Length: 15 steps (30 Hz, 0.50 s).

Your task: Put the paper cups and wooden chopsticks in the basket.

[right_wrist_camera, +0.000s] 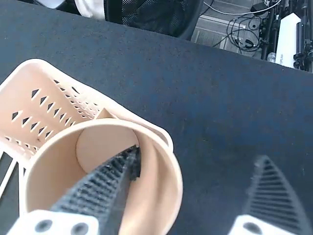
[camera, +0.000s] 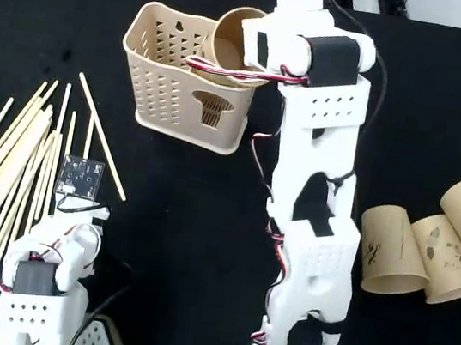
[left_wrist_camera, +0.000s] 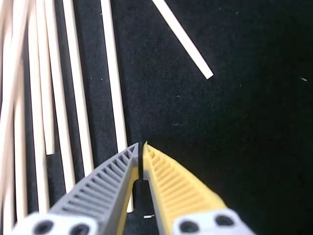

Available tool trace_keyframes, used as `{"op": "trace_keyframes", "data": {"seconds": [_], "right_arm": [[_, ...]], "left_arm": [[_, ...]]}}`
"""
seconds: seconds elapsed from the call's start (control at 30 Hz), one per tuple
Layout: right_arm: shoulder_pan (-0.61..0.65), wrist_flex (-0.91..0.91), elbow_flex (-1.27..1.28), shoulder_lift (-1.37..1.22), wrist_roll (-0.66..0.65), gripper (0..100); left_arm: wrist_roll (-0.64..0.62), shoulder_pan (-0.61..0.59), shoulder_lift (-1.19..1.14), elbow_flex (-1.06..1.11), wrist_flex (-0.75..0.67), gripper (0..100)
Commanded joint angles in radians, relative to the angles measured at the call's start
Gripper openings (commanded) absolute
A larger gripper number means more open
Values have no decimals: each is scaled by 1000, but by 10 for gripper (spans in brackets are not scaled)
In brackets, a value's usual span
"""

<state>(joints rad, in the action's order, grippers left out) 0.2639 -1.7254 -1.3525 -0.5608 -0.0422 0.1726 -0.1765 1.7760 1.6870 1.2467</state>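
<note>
A beige slotted basket [camera: 174, 86] [right_wrist_camera: 44, 103] stands at the back of the black table. A paper cup [camera: 229, 38] [right_wrist_camera: 98, 147] sits tilted at the basket's right end, its mouth toward the right arm. My right gripper [right_wrist_camera: 198, 156] is open: one finger reaches inside the cup, the other stands well clear outside it. Three more paper cups [camera: 428, 245] lie on their sides at the right. Several wooden chopsticks [camera: 6, 165] [left_wrist_camera: 73, 98] lie spread at the left. My left gripper [left_wrist_camera: 142, 145] hovers shut just above them, holding nothing, with one chopstick [left_wrist_camera: 115, 88] running under its grey finger.
The right arm [camera: 314, 194] stretches up the middle of the table from the front edge to the basket. The left arm [camera: 44, 284] is folded low at the front left. One loose chopstick [camera: 101, 136] [left_wrist_camera: 183, 36] lies slanted beside the pile.
</note>
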Motion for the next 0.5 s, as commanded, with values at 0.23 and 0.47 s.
{"op": "trace_keyframes", "data": {"seconds": [0.23,0.47], "right_arm": [[109,51,-50,22,-25,290],[149,201,-51,-16,-25,174]], "left_arm": [[-8,7,9,13,6,30],[-8,7,9,13,6,30]]}}
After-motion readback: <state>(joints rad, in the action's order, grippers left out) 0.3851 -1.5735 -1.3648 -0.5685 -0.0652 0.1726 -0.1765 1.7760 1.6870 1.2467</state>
